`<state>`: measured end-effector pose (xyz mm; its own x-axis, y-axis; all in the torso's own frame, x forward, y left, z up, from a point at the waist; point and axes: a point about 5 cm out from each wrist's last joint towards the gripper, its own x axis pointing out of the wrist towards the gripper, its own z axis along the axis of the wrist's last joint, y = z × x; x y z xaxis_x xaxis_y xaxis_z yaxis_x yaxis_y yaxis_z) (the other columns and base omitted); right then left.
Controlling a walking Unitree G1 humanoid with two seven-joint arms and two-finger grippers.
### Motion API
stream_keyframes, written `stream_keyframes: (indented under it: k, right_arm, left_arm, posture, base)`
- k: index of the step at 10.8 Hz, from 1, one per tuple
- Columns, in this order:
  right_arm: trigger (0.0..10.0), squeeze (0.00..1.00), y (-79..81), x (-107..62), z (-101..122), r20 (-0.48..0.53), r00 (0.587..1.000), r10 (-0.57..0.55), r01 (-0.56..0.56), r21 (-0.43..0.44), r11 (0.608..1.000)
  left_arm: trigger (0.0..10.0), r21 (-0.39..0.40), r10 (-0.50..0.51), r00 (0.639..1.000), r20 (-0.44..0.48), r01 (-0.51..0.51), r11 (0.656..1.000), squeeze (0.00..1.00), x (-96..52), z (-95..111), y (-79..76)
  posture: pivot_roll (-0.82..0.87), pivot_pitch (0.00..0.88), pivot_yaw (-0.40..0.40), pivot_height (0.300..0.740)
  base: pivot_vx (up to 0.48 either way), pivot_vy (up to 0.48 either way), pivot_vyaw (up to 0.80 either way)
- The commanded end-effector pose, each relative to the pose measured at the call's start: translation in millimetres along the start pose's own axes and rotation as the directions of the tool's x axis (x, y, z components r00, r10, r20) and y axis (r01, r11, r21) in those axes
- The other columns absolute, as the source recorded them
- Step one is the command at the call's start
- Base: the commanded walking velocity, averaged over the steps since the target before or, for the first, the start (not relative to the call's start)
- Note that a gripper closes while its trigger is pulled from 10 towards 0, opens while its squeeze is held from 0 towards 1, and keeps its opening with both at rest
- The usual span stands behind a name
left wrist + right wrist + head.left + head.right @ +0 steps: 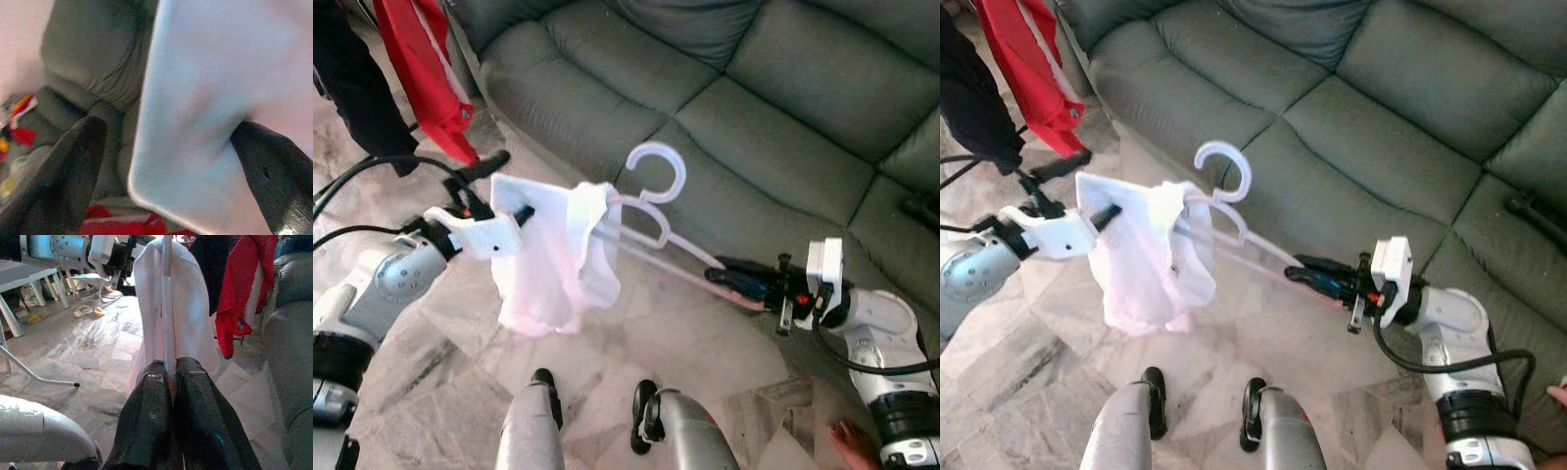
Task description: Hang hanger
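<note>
A white plastic hanger (646, 230) with a curled hook (658, 171) is held level above the floor in front of the sofa. A white garment (553, 259) hangs from its left end. My right gripper (720, 272) is shut on the hanger's right arm; the right wrist view shows both fingers (156, 396) pressed together around the thin white rod (167, 308). My left gripper (512, 186) is at the garment's top left corner, open, one finger raised clear and the other against the cloth. In the left wrist view the white cloth (205, 98) lies between the spread fingers (73, 161).
A grey sofa (754, 88) spans the back and right. A red garment (431, 69) and a dark one (352, 88) hang at the far left. Below is marble floor (431, 343) with my feet (543, 387). A white table's legs (29, 274) stand beyond.
</note>
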<state>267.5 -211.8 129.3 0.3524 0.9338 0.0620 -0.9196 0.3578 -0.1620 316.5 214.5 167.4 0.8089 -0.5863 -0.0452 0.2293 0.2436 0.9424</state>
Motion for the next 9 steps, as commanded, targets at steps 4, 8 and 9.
stream_keyframes:
  k: [4,8,9]
  right_arm:
    - [10.0,0.0,1.1,-2.6,4,-0.019,0.998,0.056,-0.057,-0.062,0.996]
    - [10.0,0.0,2.3,-6.8,-2,-0.086,0.993,0.08,-0.089,-0.108,0.99]
    - [10.0,0.0,2.2,-6.7,-2,-0.088,0.993,0.081,-0.09,-0.112,0.99]
  left_arm:
    - [0.0,-0.133,-0.189,0.98,0.055,0.195,0.972,0.0,9.6,8,-6.3]
    - [10.0,-0.193,-0.375,0.926,0.046,0.377,0.906,0.0,5.3,5,-3.7]
    - [10.0,-0.228,-0.389,0.92,0.048,0.389,0.893,0.0,6.7,4,2.3]
  posture:
    - [0.03,0.269,-0.049,0.74]
    - [0.03,0.268,-0.048,0.74]
    - [0.03,0.267,-0.05,0.74]
  base:
    - [0.0,0.0,0.0]
    - [0.0,0.0,0.0]
    - [0.0,0.0,0.0]
